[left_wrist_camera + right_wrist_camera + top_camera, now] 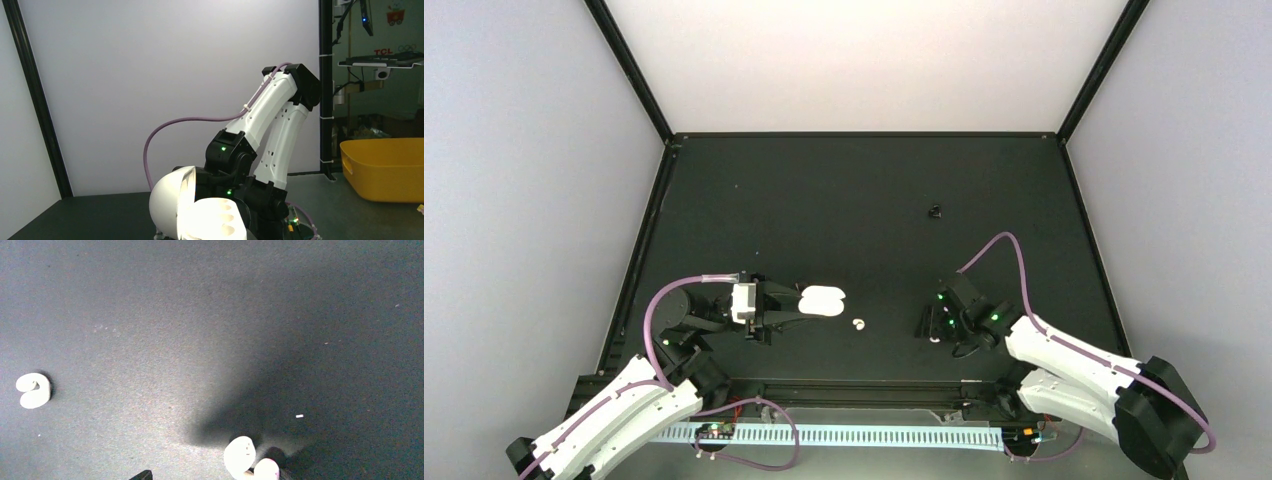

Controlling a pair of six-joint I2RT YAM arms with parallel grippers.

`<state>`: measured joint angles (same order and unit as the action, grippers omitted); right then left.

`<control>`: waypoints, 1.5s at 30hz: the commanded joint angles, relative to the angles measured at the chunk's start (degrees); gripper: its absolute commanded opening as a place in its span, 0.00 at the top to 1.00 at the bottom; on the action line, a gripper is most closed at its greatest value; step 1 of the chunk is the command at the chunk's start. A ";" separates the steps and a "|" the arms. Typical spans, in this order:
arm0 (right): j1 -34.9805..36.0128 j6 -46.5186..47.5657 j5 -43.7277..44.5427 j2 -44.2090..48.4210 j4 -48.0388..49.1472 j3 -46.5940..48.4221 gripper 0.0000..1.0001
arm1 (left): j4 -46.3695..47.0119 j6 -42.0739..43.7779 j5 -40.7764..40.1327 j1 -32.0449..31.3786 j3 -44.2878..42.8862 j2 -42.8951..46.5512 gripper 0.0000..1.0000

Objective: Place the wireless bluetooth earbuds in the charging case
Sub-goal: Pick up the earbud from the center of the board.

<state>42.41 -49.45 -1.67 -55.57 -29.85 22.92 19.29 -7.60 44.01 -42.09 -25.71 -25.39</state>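
Charging case [822, 300] [200, 215] held up off the tabletop [844, 200] at the left tool's fingertips, left of centre and toward the near edge. Lid open: in the left wrist view, domed lid raised on the left, base tray on the right with its rounded wells facing up. No earbud seen in the wells that show.

Left tool [786, 308] directly beside the case on its left side, fingers pointing toward it and reaching its edge. Fingers out of frame in the left wrist view, and only faint against the dark tabletop from above, but clenched on the case.

First earbud [859, 324] [34, 390] loose on the tabletop, just to the right of the case and slightly nearer the front edge. Curled, lying flat, touching nothing, well apart from both tools.

Second earbud [935, 340] [240, 455] on the tabletop at the tip of the right tool [932, 330], right of centre. In the right wrist view, seen at the bottom edge of the frame, inside the tool's shadow. Right tool apparently released: one dark finger sliver visible well to the left of the earbud, the other right against its right side.

Small black object [935, 211] farther back on the tabletop, apart from everything else. Yellow bin [385, 170] off the tabletop, in the background of the left wrist view.
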 commanded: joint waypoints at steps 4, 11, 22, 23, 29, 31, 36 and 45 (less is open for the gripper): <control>0.99 -2.17 -4.94 -0.68 2.43 0.12 0.36 | 0.12 0.55 1.30 -0.10 -1.16 0.76 0.99; 2.62 -0.23 -6.62 -3.56 2.60 3.45 0.36 | 0.15 0.48 1.45 -0.10 -1.18 0.79 0.98; 3.95 5.66 5.44 -2.12 -8.85 12.48 0.36 | 0.19 0.65 1.44 -0.10 -1.25 0.53 0.98; 4.36 6.13 5.10 -3.20 -8.26 12.84 0.36 | 0.19 0.65 1.43 -0.08 -1.26 0.48 0.98; 7.11 8.09 2.83 -10.08 -4.96 13.90 0.40 | -0.40 0.90 1.34 -0.09 -1.27 0.57 0.99; 7.43 8.14 2.65 -11.09 -4.42 13.59 0.41 | -0.47 1.04 1.28 -0.15 -1.27 0.52 0.98; 7.58 8.05 2.63 -11.34 -3.26 12.02 0.44 | -0.41 1.09 1.25 -0.08 -1.27 0.57 0.98; 7.55 7.59 2.91 -13.02 -1.60 9.34 0.50 | -0.44 1.16 1.35 -0.11 -1.27 0.32 0.98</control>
<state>49.54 -42.02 0.95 -68.10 -32.60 33.74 18.87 -7.53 44.23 -42.09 -25.71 -25.34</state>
